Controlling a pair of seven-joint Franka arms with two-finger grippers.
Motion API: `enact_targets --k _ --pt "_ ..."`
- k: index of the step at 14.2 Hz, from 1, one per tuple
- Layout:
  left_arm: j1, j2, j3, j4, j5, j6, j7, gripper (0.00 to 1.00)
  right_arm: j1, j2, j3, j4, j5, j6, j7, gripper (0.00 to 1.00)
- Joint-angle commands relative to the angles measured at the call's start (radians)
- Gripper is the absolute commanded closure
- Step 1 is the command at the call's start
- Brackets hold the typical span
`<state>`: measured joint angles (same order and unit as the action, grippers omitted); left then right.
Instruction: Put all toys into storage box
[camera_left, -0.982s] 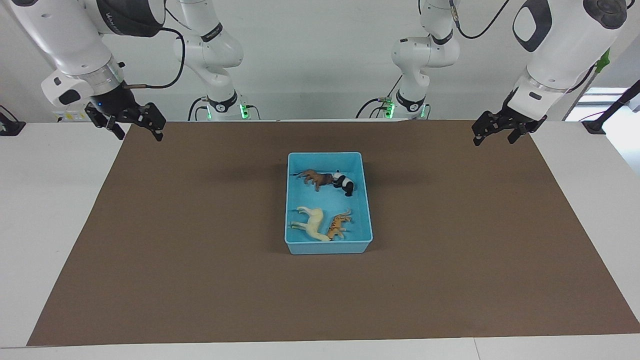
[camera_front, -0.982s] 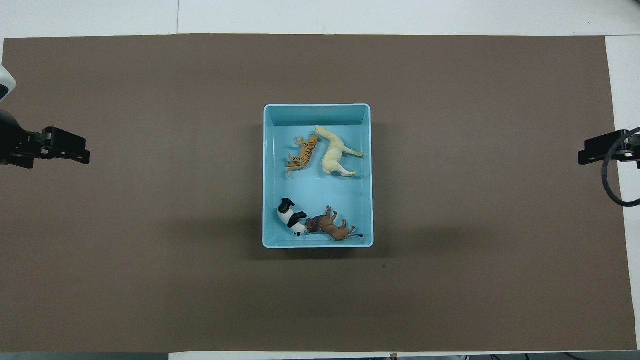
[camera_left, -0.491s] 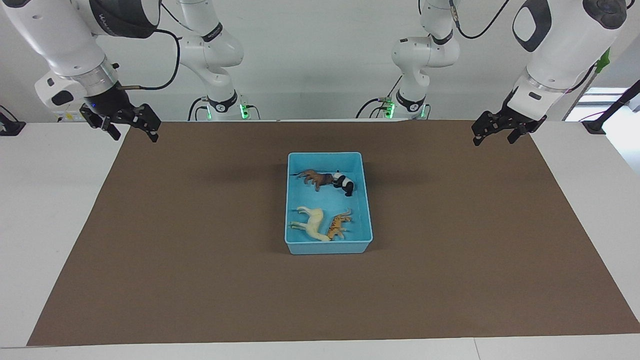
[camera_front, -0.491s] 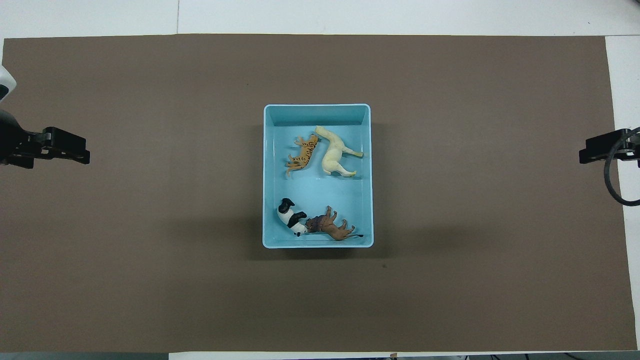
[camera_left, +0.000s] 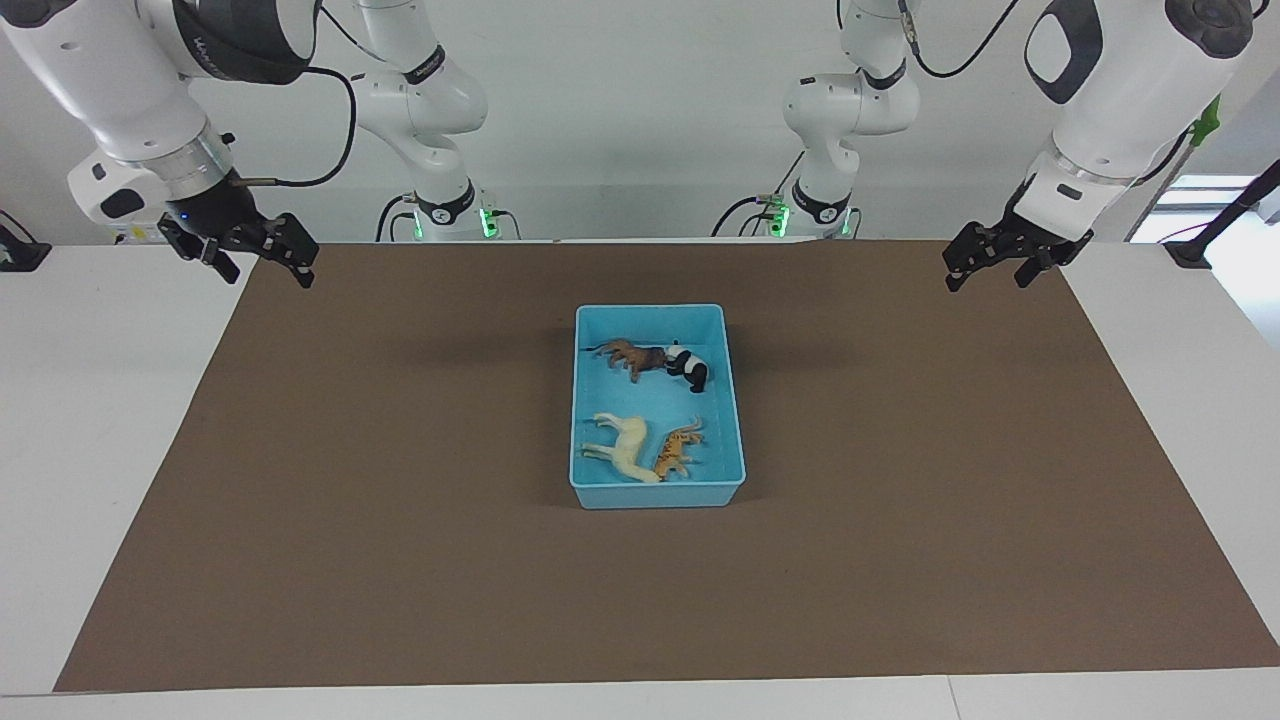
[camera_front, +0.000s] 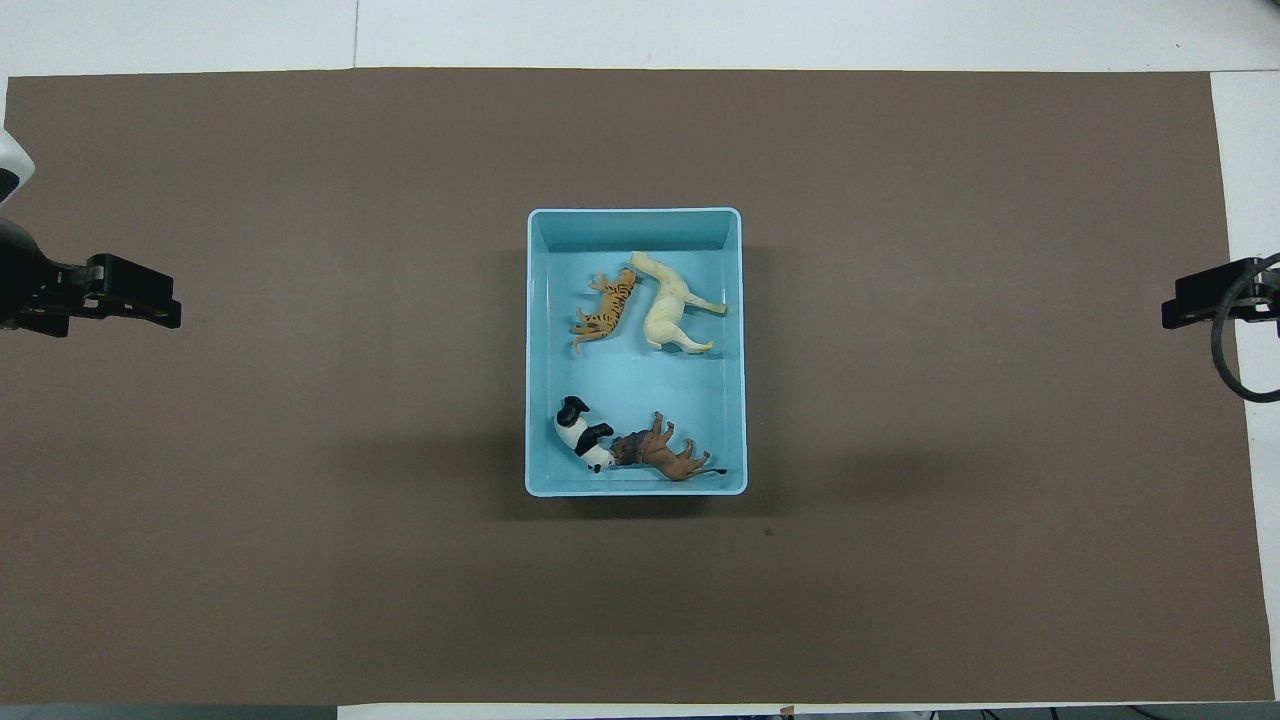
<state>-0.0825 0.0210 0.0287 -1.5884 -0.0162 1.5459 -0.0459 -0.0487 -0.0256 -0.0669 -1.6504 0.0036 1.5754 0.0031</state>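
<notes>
The left end effector hangs in the air over the edge of the brown mat at the left arm's end of the surface, with its fingers spread apart and nothing between them. The right end effector hangs the same way over the mat's edge at the right arm's end, also spread and holding nothing. Both arms wait, well apart from the storage box, which stands at the middle of the mat. In the overhead view, taking the box as a clock face, the panda lies at about 7 o'clock and the lion at about 5 o'clock, in the part of the box nearer to the robots; these two touch each other. Farther from the robots, the tiger lies at about 11 o'clock and the horse at about 1 o'clock, just beside each other. All four toys lie on their sides inside the box.
</notes>
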Motion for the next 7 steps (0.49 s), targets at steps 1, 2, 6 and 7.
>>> enact_targets --k 1,2,6,7 --pt "-0.011 -0.010 0.008 -0.005 0.015 -0.006 0.004 0.00 -0.013 0.000 0.001 -0.005 -0.017 0.006 -0.049 0.00" --pt "-0.011 -0.012 0.008 -0.007 0.015 -0.006 0.004 0.00 -0.011 0.000 0.001 -0.005 -0.017 0.006 -0.049 0.00" --pt "-0.011 -0.010 0.008 -0.007 0.015 -0.006 0.004 0.00 0.001 -0.013 0.002 -0.025 -0.017 0.002 -0.040 0.00" --pt "-0.011 -0.010 0.008 -0.007 0.015 -0.004 0.003 0.00 0.001 -0.013 0.002 -0.025 -0.017 0.000 -0.038 0.00"
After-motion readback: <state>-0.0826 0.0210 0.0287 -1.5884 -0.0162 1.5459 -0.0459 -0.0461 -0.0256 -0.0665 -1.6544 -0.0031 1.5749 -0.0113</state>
